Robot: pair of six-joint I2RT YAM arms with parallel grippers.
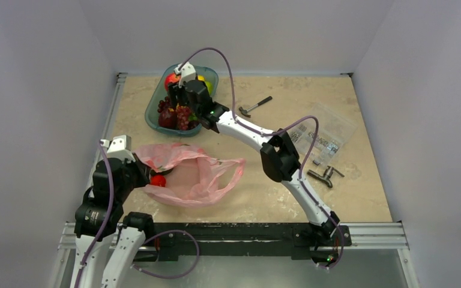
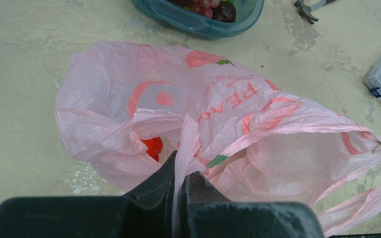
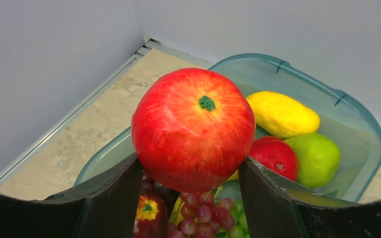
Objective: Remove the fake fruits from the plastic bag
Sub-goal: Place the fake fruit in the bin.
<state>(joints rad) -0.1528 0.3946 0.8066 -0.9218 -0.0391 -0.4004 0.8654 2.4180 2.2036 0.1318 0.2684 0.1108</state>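
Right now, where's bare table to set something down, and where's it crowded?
Bare: the far strip beyond the hammer; the near middle between the plastic bag and the right arm; the far-left corner beside the teal tray. Crowded: the tray, piled with fruit, and the right side around the clear packet and black fittings.

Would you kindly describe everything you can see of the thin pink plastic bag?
The thin, crinkly, translucent pink plastic carrier bag lies slumped on the beige table, loop handles trailing right, red print across its side. The left end effector is shut on a pinch of its rim, and a small red fruit shows inside.
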